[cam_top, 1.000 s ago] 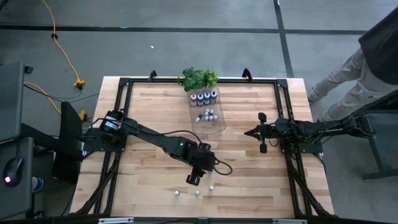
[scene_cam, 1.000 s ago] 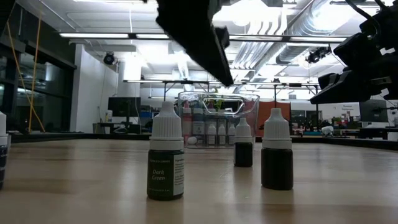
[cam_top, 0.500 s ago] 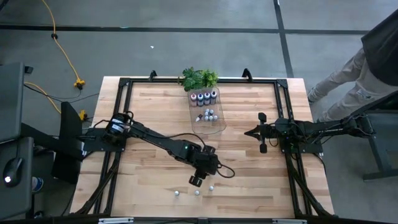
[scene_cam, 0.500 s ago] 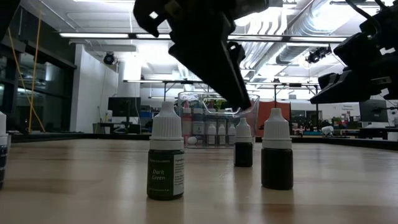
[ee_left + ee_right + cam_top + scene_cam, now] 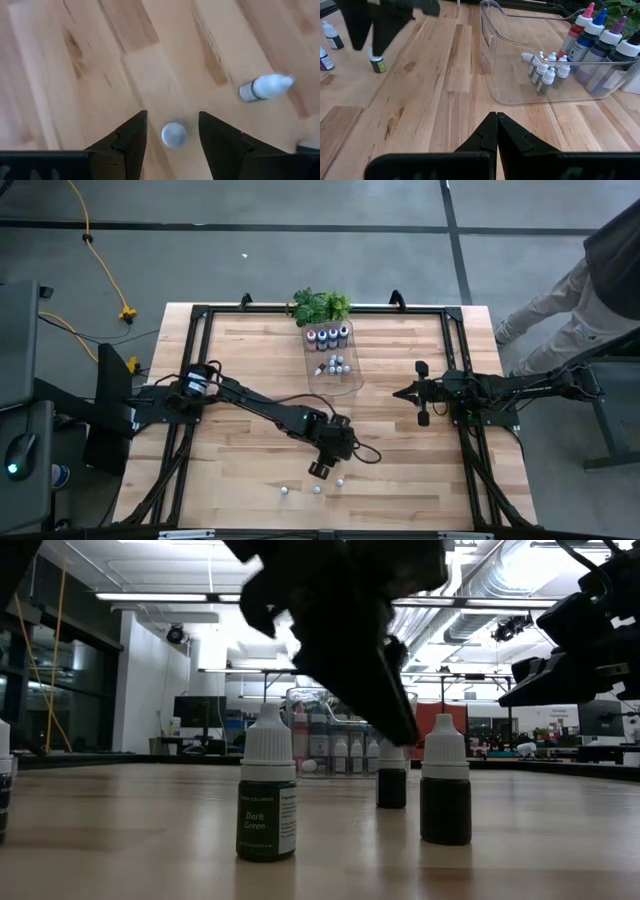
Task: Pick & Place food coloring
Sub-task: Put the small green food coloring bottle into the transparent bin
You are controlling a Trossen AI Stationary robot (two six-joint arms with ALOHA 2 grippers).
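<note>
You are looking at four small food coloring bottles standing loose on the near part of the table (image 5: 230,380). The one being addressed, the target bottle (image 5: 173,135), is standing upright; in the left wrist view you are seeing its round whitish cap end-on, so its long axis is running vertically, in line with the approach. It is sitting between the two fingers (image 5: 127,140) of the left gripper (image 5: 318,470), roughly centred in the gap and touching neither. The fingers are standing apart, wider than the cap, and are gripping nothing.

A second bottle (image 5: 264,87) is standing nearby in that view, well clear of the fingers. The remaining bottles are standing in the clear tray (image 5: 492,75) at the far middle of the table, in front of the plant (image 5: 320,306).

The left arm is reaching out over the near centre of the table with its wrist pointing down. It is by far the nearer arm. The right gripper (image 5: 497,131) is waiting at the right side, pointing toward the tray with its fingers pressed together.

Judging from this, the coming move is depending on a straight descent, then closing on the bottle.
</note>
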